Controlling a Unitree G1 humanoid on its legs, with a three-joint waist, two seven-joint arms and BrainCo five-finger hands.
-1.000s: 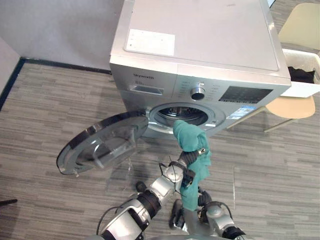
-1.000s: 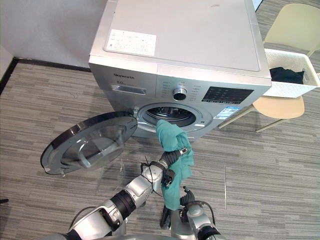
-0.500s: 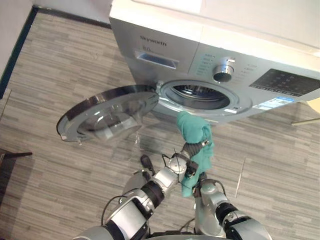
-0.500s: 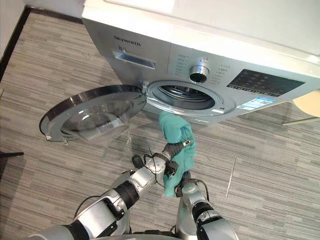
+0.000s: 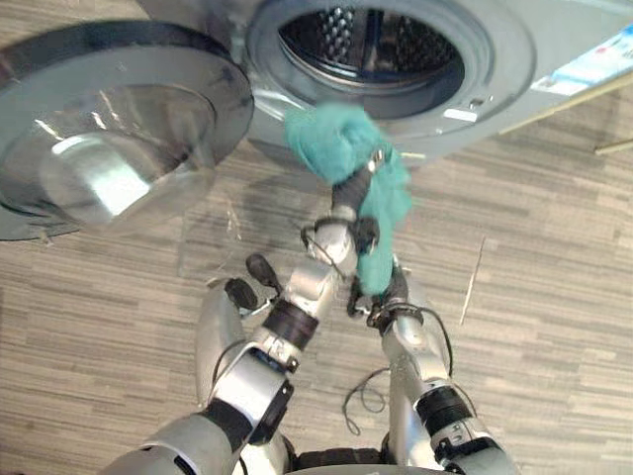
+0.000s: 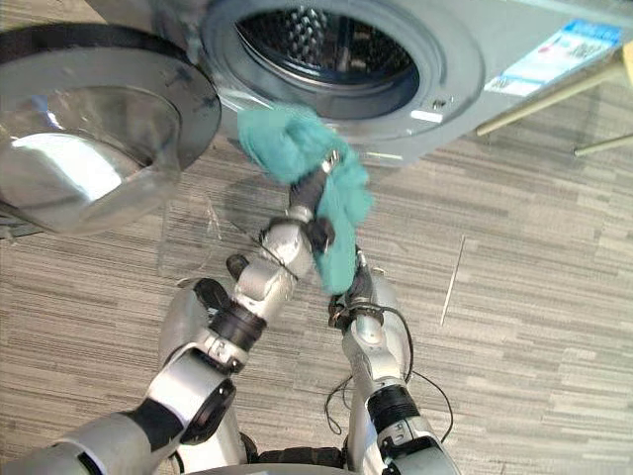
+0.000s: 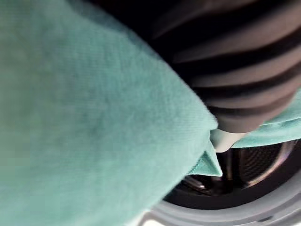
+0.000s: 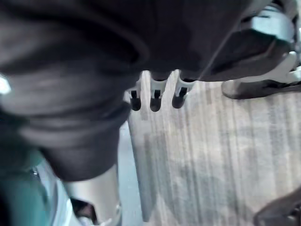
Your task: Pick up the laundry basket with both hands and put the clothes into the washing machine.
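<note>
Now judging the loading step to be in hand. Facing the washing machine, with its drum mouth gaping just ahead of the left hand. Noting the door, swung wide and lying well off to that hand's left. Carrying the teal cloth bunched over the left hand and trailing down past its wrist, near the drum rim but not yet inside. Keeping the left hand's grip closed on the cloth, buried under the fabric. Hanging the right hand low, beneath the cloth's trailing end, relaxed and uncurled, clasping nothing. Looking next, probably, at pushing the left hand forward over the rim, deep enough for the bundle to clear the lip, and only then letting go. Needing, too, to be minding the dangling tail, likely to be snagging on the rim or dropping to the floor.
</note>
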